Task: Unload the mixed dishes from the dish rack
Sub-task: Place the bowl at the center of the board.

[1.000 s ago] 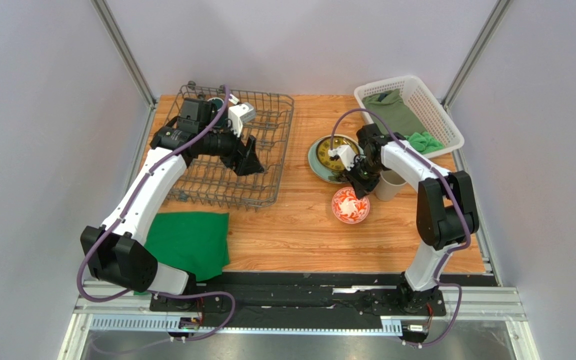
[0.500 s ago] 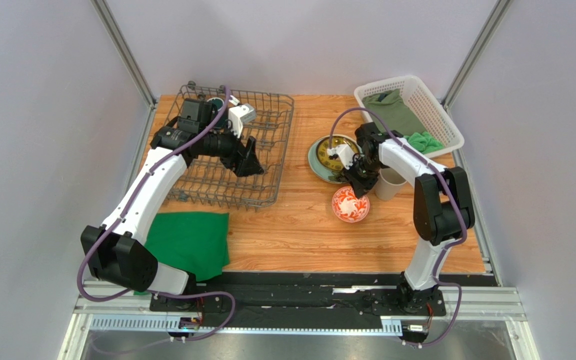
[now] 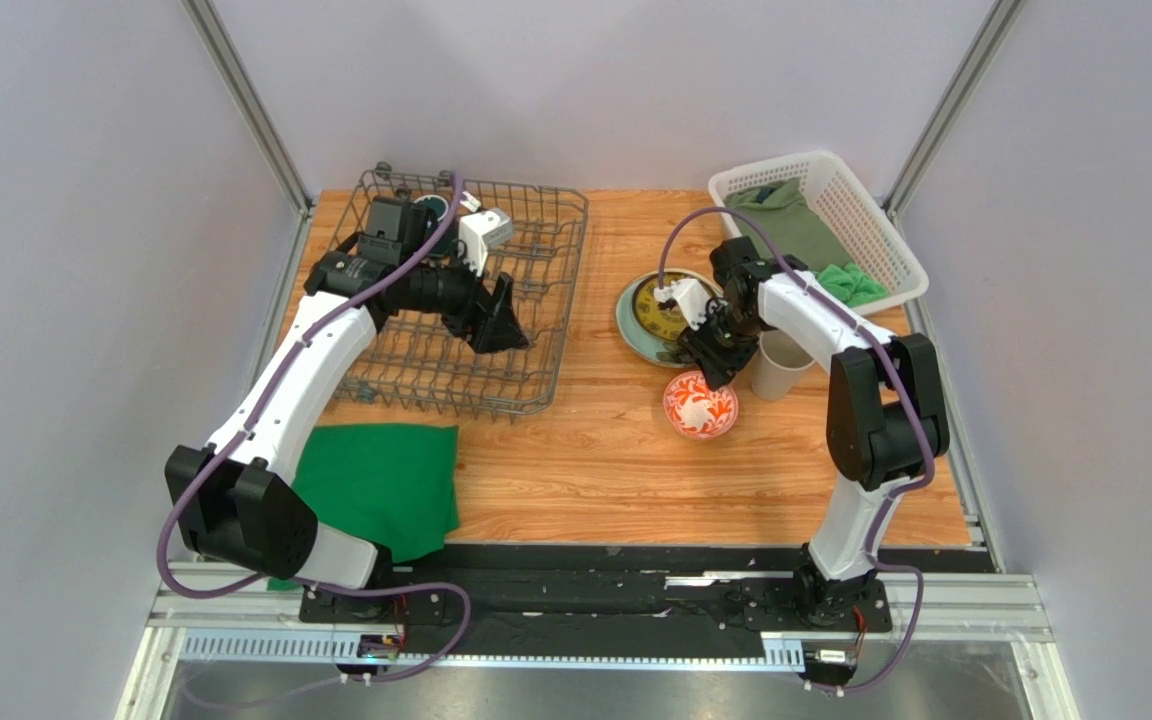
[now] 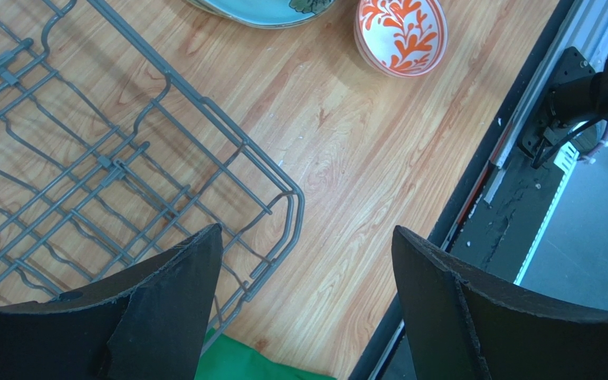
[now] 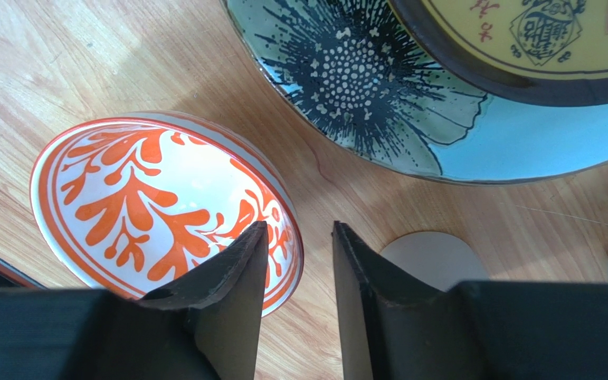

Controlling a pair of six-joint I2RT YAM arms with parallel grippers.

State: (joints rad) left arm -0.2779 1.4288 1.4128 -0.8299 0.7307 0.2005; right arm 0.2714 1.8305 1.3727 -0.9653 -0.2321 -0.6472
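The dark grey dish rack point(image 3: 447, 338) stands at the back left, with a dark green mug point(image 3: 426, 200) in its far corner. My left gripper point(image 3: 504, 318) hovers over the rack's right side, open and empty; the left wrist view point(image 4: 307, 237) shows the rack's corner point(image 4: 283, 198) below it. The red-and-white bowl point(image 3: 699, 407) sits on the table. My right gripper point(image 3: 711, 360) hangs just above the bowl's rim point(image 5: 148, 198), its jaws narrowly apart and empty point(image 5: 299, 228). The yellow plate point(image 3: 677, 296) lies on the teal plate point(image 3: 636, 323). The beige cup point(image 3: 778, 365) stands beside them. No cream bowl shows.
A white lattice basket point(image 3: 880, 225) with green cloths stands at the back right. A green cloth point(image 3: 379, 483) lies at the front left, below the rack. The black rail point(image 3: 612, 563) runs along the table's near edge.
My right gripper has drawn back a little from the red-and-white bowl, towards the plates. The left arm has barely moved.
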